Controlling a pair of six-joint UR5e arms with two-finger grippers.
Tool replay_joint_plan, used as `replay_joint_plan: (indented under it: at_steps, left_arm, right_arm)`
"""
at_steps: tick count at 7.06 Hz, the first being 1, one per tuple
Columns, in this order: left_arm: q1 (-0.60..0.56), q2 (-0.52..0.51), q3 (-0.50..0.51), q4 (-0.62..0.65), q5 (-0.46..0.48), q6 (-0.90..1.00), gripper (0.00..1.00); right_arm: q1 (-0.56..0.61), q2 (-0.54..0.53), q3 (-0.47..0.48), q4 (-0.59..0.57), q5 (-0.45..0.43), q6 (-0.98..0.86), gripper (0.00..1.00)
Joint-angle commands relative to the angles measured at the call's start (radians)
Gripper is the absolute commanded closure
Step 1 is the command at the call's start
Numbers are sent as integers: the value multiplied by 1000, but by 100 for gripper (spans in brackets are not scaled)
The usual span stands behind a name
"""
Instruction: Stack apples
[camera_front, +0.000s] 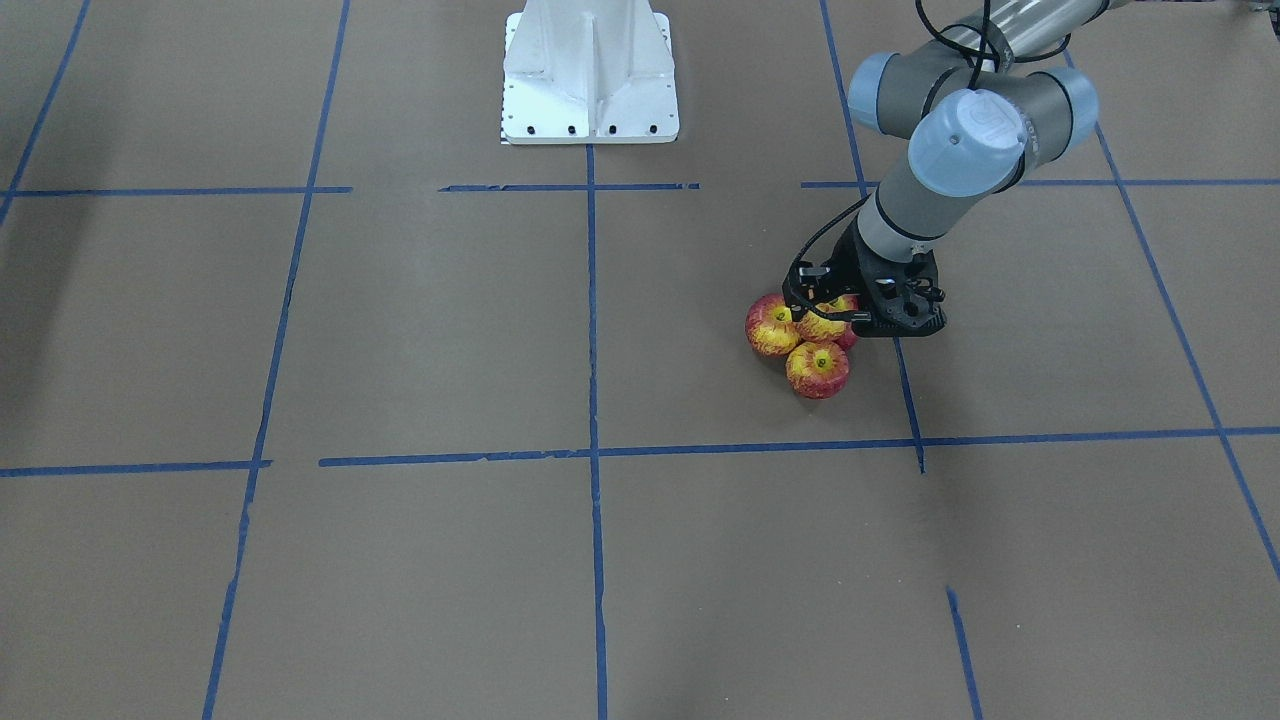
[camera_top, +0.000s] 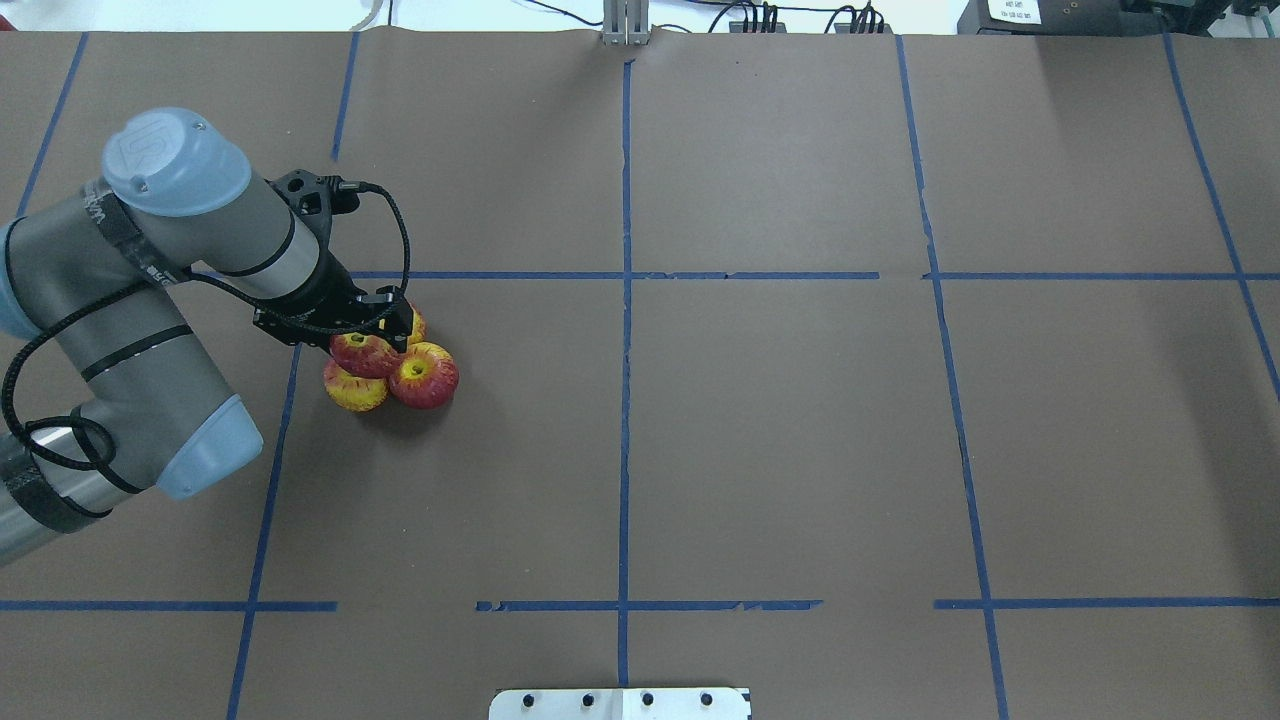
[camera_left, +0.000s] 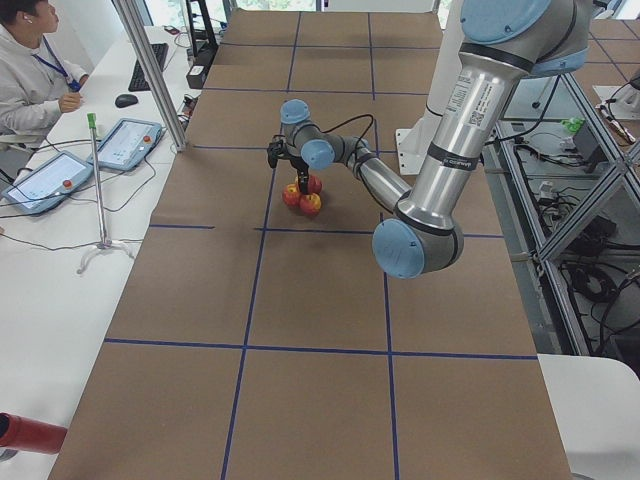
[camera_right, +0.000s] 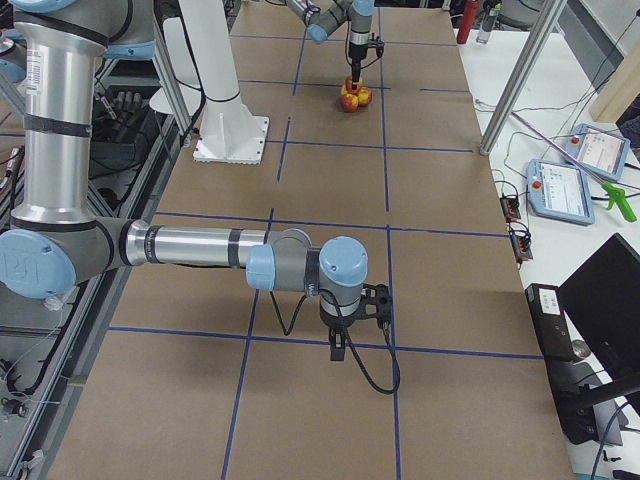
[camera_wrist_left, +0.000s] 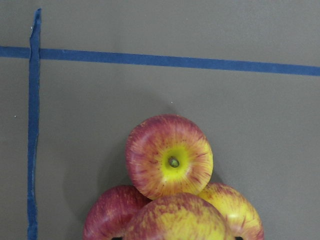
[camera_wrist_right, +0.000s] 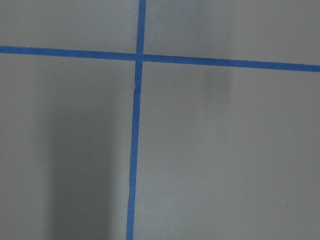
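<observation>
Placing step: left gripper (camera_top: 368, 345) clasps the fourth apple (camera_front: 820, 325) atop three touching apples (camera_wrist_left: 169, 156), table's left side. Next: release gently, lift straight. Right gripper (camera_right: 338, 348), near edge: empty; whether open or closed cannot be told.

Brown paper table cover (camera_top: 800, 450), gridded with blue tape lines (camera_top: 625, 400). White side desk (camera_left: 40, 300) holds 2 teach pendants (camera_left: 125, 143), a keyboard (camera_left: 158, 55) and a mouse (camera_left: 125, 100). Metal post (camera_left: 150, 70) at the table edge. 1 seated operator (camera_left: 25, 80) in white. Even, bright light.
</observation>
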Motion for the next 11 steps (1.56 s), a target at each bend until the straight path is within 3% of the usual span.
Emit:
replay_joint_plan:
  at_steps: [1,5,7,9,11]
  left_arm:
    - [0,2,1,1,1,0,0]
    - [-22,18,-49,10,0,5,0]
    - [-150,21,-135,62,-8,41,2]
    - [-274,139,-189,102,-14,294,1]
    - [-485,272,-136,104,-123,677,1]
  right_arm:
    - [0,0,0,0,0,0,0]
    - [0,0,0,0,0,0,0]
    - [0,0,0,0,0,0,0]
    - [0,0,0,0,0,0,0]
    - [0,0,0,0,0,0,0]
